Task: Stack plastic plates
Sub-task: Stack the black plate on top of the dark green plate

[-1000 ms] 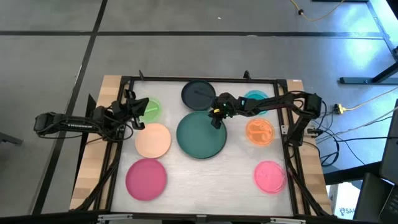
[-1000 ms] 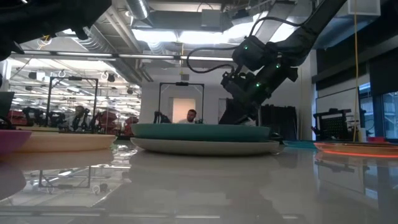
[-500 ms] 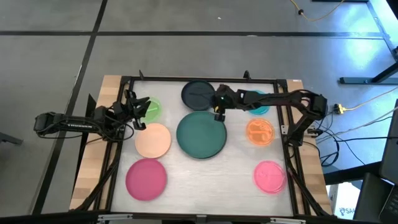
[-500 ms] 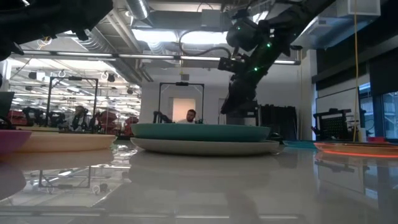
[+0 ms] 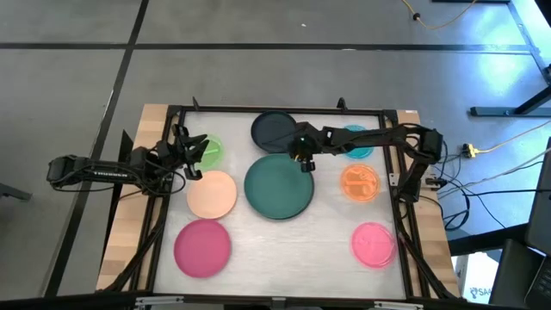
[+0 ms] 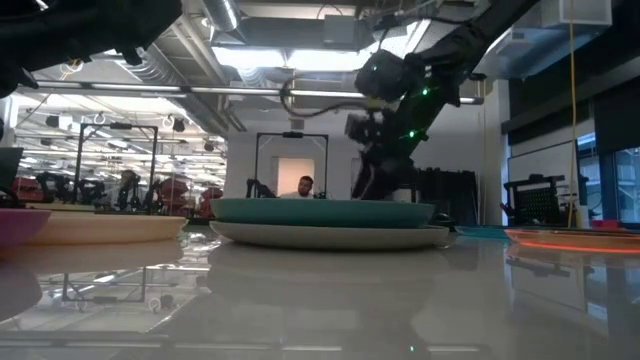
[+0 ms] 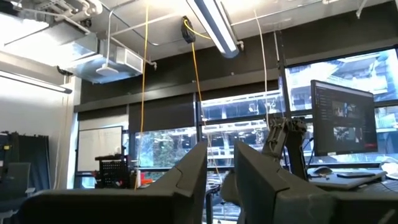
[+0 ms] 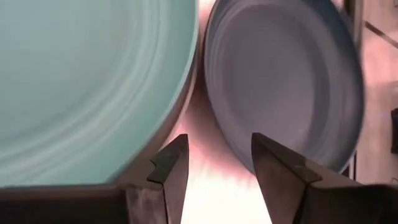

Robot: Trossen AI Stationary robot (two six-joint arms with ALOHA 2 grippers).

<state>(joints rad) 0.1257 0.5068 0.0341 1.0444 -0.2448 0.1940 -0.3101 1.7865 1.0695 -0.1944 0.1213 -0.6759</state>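
Observation:
My right gripper (image 5: 301,158) (image 8: 214,163) is open and points down over the bare table strip between the dark green plate (image 5: 278,186) (image 8: 87,81) and the black plate (image 5: 275,131) (image 8: 289,81), touching neither. In the low view the dark green plate (image 6: 320,211) lies on the grey plate (image 6: 330,236). The peach (image 5: 212,194), magenta (image 5: 202,248), small green (image 5: 209,151), teal (image 5: 355,142), orange (image 5: 360,182) and pink (image 5: 373,243) plates lie flat on the table. My left gripper (image 5: 186,157) (image 7: 221,186) waits open beside the small green plate, raised and aimed into the room.
A black frame (image 5: 275,110) runs around the white work surface. Bare table lies between the magenta and pink plates (image 5: 293,250). The right arm (image 5: 379,138) reaches over the teal plate. Beyond the table a person (image 6: 307,186) shows in the room.
My right gripper has drawn back from the dark green plate's far-right rim toward the far edge and the black plate. It rose, tipped to point more steeply down, then sank a little between the two plates. No plate has moved.

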